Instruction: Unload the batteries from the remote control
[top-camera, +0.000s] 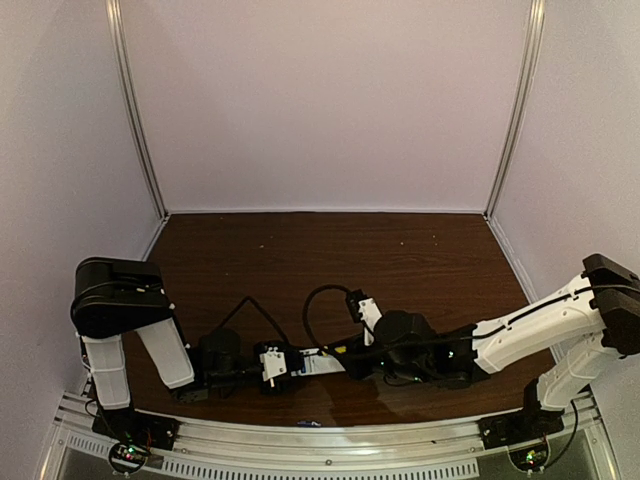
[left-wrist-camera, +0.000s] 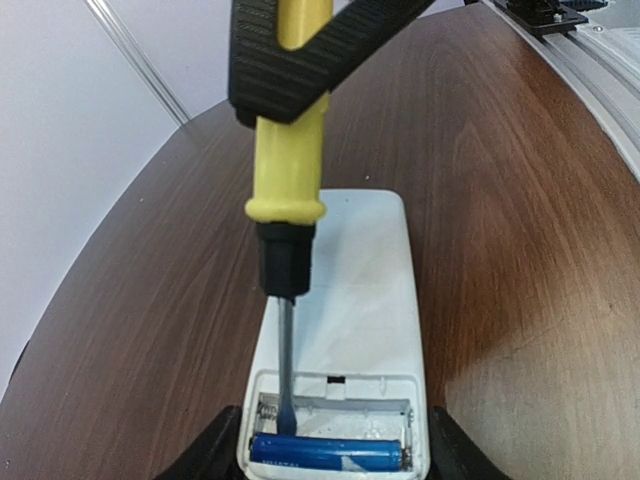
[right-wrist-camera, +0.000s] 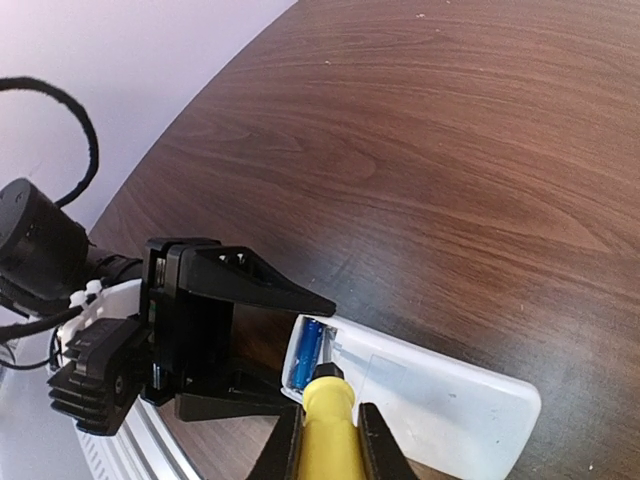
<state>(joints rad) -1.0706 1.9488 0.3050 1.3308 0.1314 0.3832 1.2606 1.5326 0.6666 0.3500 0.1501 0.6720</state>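
Note:
The white remote control (left-wrist-camera: 350, 290) lies flat on the dark wood table with its battery bay open. My left gripper (left-wrist-camera: 335, 452) is shut on the bay end, one black finger on each side. One blue battery (left-wrist-camera: 325, 452) sits in the slot nearest the end; the slot beside it shows only bare springs. My right gripper (right-wrist-camera: 328, 445) is shut on the yellow handle of a screwdriver (left-wrist-camera: 288, 150). The blade tip rests in the bare slot, against the battery's side. From the right wrist, the battery (right-wrist-camera: 306, 353) shows just past the handle, at the remote's (right-wrist-camera: 440, 400) left end.
In the top view both arms meet over the remote (top-camera: 322, 364) near the table's front edge, with a black cable (top-camera: 312, 305) looping behind them. A small bluish thing (top-camera: 308, 424) lies by the front metal rail, too small to identify. White walls enclose the table.

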